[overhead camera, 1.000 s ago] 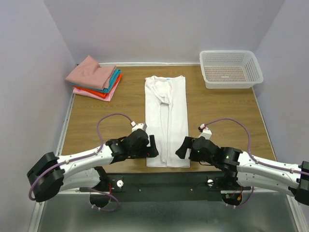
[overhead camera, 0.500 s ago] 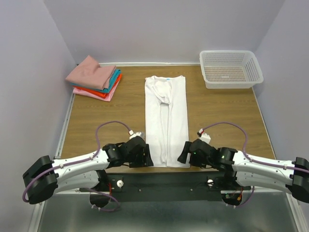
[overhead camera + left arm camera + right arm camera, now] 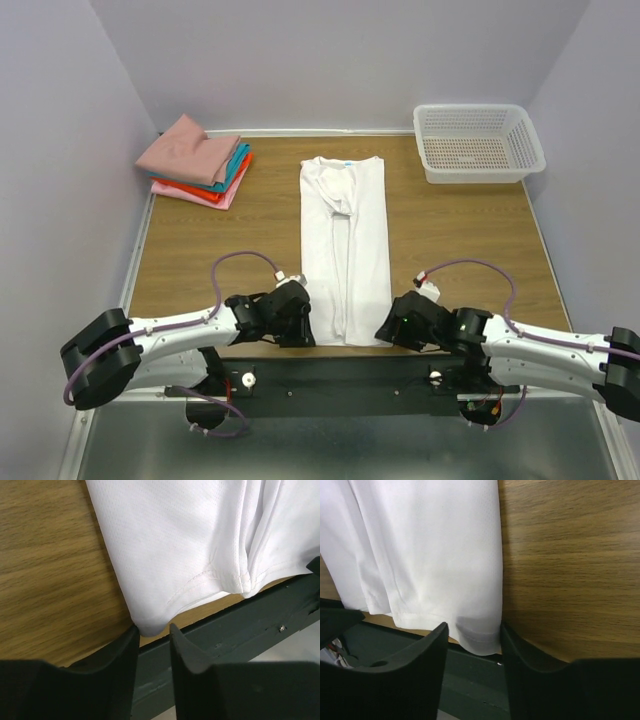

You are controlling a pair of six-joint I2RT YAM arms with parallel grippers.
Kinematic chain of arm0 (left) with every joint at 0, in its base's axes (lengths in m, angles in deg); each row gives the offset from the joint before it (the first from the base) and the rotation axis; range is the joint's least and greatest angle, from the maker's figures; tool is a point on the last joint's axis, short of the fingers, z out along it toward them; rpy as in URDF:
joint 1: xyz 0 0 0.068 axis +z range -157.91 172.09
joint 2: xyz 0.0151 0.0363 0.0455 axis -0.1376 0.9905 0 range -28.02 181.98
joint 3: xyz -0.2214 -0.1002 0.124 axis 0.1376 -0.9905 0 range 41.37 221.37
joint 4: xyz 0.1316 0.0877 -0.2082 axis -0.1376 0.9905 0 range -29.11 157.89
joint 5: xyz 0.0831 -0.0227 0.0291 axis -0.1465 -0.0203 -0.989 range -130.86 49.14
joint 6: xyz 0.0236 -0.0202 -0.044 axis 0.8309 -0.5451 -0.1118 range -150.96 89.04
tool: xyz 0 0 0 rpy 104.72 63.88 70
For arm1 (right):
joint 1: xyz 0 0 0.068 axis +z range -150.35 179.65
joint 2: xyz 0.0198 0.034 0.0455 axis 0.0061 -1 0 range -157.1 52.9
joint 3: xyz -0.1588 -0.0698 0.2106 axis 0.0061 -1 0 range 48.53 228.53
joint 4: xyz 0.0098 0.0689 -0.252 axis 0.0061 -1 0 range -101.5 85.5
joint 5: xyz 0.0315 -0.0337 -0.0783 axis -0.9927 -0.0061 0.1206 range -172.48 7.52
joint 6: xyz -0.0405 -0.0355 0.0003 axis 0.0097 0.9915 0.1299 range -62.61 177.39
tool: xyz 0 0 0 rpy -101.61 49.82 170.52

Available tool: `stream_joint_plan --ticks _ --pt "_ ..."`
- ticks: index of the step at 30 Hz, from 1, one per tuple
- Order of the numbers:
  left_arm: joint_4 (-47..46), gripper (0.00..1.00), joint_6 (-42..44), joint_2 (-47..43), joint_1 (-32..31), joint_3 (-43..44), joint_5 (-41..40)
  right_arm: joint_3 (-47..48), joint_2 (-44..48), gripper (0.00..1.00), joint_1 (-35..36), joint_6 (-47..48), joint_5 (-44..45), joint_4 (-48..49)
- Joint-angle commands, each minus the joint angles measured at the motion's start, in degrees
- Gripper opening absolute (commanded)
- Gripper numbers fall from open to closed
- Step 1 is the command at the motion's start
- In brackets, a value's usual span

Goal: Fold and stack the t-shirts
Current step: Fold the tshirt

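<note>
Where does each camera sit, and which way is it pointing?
Top external: above and behind the bases, looking down at the table; both arms show.
Left wrist: on the left gripper, facing the near-left corner of the white t-shirt; its fingers show.
Right wrist: on the right gripper, facing the near-right corner; its fingers show.
Shared: both wrist views show the t-shirt's hem.

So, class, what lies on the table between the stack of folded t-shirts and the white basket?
The white t-shirt, with bare table on either side, seen in the top view.
</note>
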Motion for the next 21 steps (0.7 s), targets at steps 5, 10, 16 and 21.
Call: stream_joint_plan --ticks 5,10,16,21 --pt "-0.39 0.14 0.82 2.19 -0.35 -0.45 -1.44 -1.21 -2.23 0.35 -0.03 -0.67 -0.9 -1.79" --pt "-1.54 0.0 2.23 2.55 -0.44 0.77 -1.44 0.37 -3.28 0.18 -0.03 1.97 -1.6 -1.79" --pt "-1.36 0.0 2.76 -1.14 -0.44 1.74 -3.37 2.66 -4.78 0.01 -0.03 5.66 -0.29 -1.88" --pt "-1.89 0.0 3.63 -4.13 -0.44 2.44 -6.44 5.38 -5.48 0.0 -0.03 8.3 3.05 -1.88"
